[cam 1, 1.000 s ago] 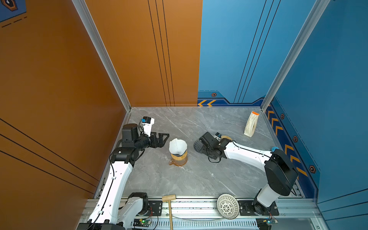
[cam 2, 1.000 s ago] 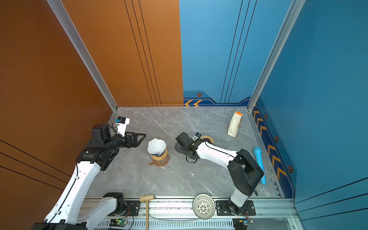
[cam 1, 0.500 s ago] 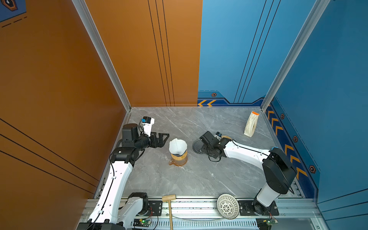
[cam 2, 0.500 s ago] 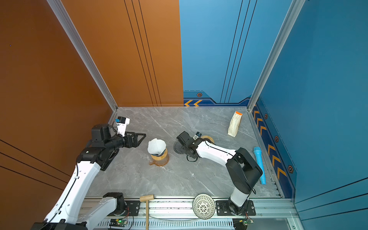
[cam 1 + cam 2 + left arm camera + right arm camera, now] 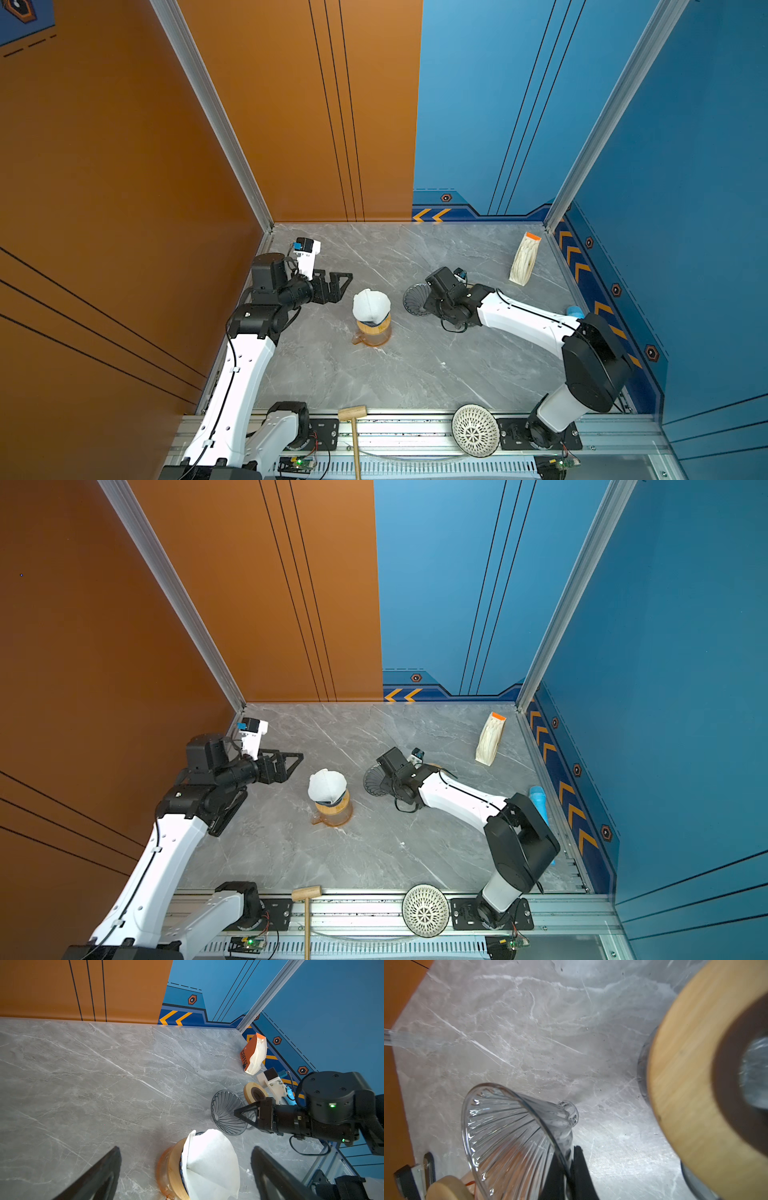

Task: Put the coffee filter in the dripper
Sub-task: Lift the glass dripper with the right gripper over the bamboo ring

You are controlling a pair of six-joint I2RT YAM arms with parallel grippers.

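Note:
The white paper coffee filter (image 5: 371,305) (image 5: 327,785) (image 5: 209,1163) sits as a cone in the mouth of an amber glass carafe (image 5: 372,332) with a wooden collar. To its right the dripper (image 5: 415,298) (image 5: 374,783) (image 5: 225,1111) (image 5: 508,1132), a clear ribbed glass cone, is tipped on its side. My right gripper (image 5: 424,297) (image 5: 236,1112) (image 5: 566,1159) is shut on the dripper's wall, one finger inside and one outside. My left gripper (image 5: 345,282) (image 5: 297,760) (image 5: 186,1149) hangs open just left of the filter, touching nothing.
A second glass carafe with a wooden collar stands just right of the dripper. A pack of filters (image 5: 524,259) leans at the back right, and a blue cylinder (image 5: 538,798) lies by the right wall. A wooden mallet (image 5: 352,415) and a white lattice bowl (image 5: 475,430) rest on the front rail.
My right gripper's jaws have closed on the dripper's wall, and the hand has shifted slightly. The left arm, the filter and the carafe have stayed where they were.

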